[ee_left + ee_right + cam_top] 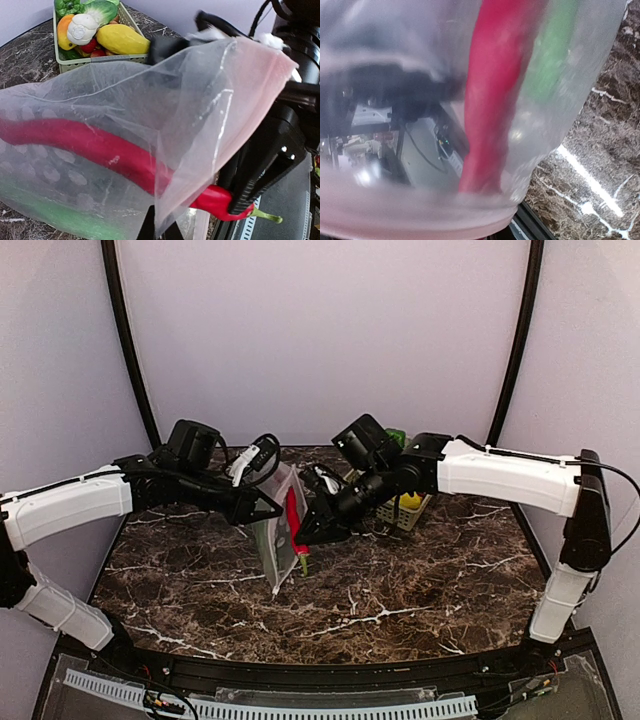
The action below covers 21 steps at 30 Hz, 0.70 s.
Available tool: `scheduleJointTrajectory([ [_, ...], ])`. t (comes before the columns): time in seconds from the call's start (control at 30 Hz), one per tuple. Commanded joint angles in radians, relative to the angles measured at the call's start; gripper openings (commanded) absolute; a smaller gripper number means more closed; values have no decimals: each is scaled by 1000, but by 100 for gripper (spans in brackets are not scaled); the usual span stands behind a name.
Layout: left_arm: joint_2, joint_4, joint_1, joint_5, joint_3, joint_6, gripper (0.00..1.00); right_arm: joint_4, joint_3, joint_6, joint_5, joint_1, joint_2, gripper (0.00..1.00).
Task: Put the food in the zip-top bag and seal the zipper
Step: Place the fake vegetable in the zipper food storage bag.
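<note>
Food is partly bagged: the red chili [105, 147] is clamped near its stem by the right gripper [239, 202], most of its length inside the zip-top bag [200, 95] beside a green piece [60, 215]. The bag's top is pinched and held up by the left gripper [264, 510] over the middle of the table [400, 600], a little left of centre. Other produce is seen in the basket [412, 512] toward the far right corner.

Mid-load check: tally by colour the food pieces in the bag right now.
Red: 1, chili, stem end outside the bag
Green: 1, blurred green piece
Total: 2
</note>
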Motion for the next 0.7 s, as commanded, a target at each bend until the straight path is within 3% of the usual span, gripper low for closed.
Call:
scheduleJointTrajectory([
  [0.0, -14, -17, -26, 23, 4, 40, 1, -36, 102, -52, 99, -15, 48, 13],
  [0.5, -3, 23, -31, 34, -13, -9, 1, -66, 157, -55, 391, 13, 96, 15],
  [0.67, 8, 31, -29, 31, -14, -32, 1, -66, 149, -55, 450, 26, 100, 25],
])
